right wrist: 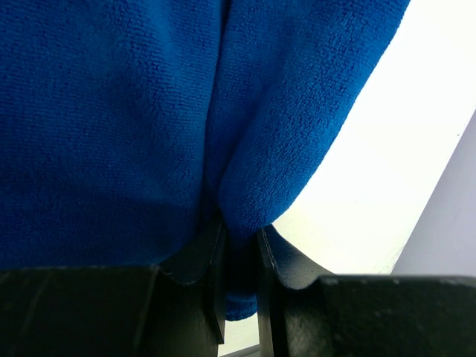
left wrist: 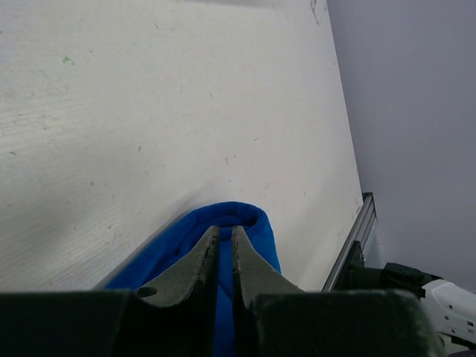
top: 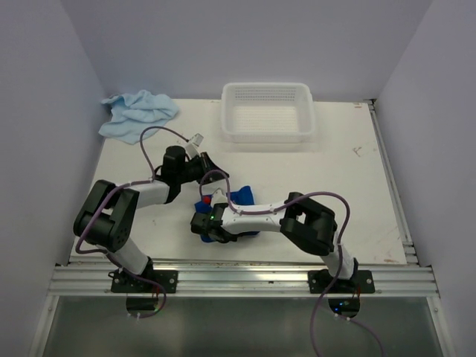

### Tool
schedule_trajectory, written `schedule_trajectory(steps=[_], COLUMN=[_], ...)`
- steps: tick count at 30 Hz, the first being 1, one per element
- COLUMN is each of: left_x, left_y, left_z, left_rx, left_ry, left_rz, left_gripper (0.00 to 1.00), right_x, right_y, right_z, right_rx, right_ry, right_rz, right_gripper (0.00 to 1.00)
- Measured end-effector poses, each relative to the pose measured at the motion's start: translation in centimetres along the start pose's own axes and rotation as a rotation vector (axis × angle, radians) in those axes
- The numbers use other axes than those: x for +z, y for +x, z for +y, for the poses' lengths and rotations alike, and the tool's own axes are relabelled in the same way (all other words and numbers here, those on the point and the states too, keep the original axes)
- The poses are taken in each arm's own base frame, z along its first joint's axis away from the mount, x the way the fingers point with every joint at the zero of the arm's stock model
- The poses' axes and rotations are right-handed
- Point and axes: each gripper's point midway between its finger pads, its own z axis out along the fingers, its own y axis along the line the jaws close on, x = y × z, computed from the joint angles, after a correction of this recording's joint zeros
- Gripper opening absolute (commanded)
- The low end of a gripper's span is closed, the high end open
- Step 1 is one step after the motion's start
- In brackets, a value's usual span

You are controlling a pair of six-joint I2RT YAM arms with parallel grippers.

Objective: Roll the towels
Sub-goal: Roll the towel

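Note:
The dark royal blue towel (top: 242, 198) lies bunched at the table's middle front, between both grippers. My left gripper (top: 206, 192) points mostly sideways, to the right, above its back edge. In the left wrist view its fingers (left wrist: 225, 229) stand a narrow gap apart over the towel (left wrist: 260, 227), whose folded edge curls round the tips. My right gripper (top: 204, 227) reaches in from the right at the towel's near side. In the right wrist view it (right wrist: 239, 230) is shut on a thick fold of the towel (right wrist: 111, 111). The pale sky blue towel (top: 137, 114) lies crumpled at the back left corner, away from both arms.
A white perforated basket (top: 268, 132) stands at the back centre. An aluminium rail (top: 245, 279) runs along the near edge and another along the right edge (top: 393, 186). Walls close in on the left, back and right.

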Motion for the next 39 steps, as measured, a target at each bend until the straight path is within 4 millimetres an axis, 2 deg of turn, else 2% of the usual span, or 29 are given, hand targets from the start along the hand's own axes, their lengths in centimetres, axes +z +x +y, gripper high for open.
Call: schedule_trajectory(steps=[7,12,17,39], left_x=[0.2,1.2,1.9,2.3], left_y=[1.3,2.7,3.0,4.7], left_z=[-0.9,-2.9,-4.6,-4.4], left_rx=[0.0,0.024,0.049,0.088], left_ry=[0.027,0.069,0.104,0.089], left_rz=[0.047,0.097,0.116,0.205], left_gripper=[0.12,0.11,0.11,0.08], right_x=[-0.1,-0.1,-0.1,0.0], right_y=[-0.5,-0.8,-0.8,-1.1], right_z=[0.3,0.6,0.8,1.3], right_rx=[-0.06,-0.108,-0.148,-0.394], right_ry=[0.029,0.053,0.071,0.142], right_rz=[0.005,0.008,0.014,0.098], right_gripper=[0.0,0.0,0.0,0.0])
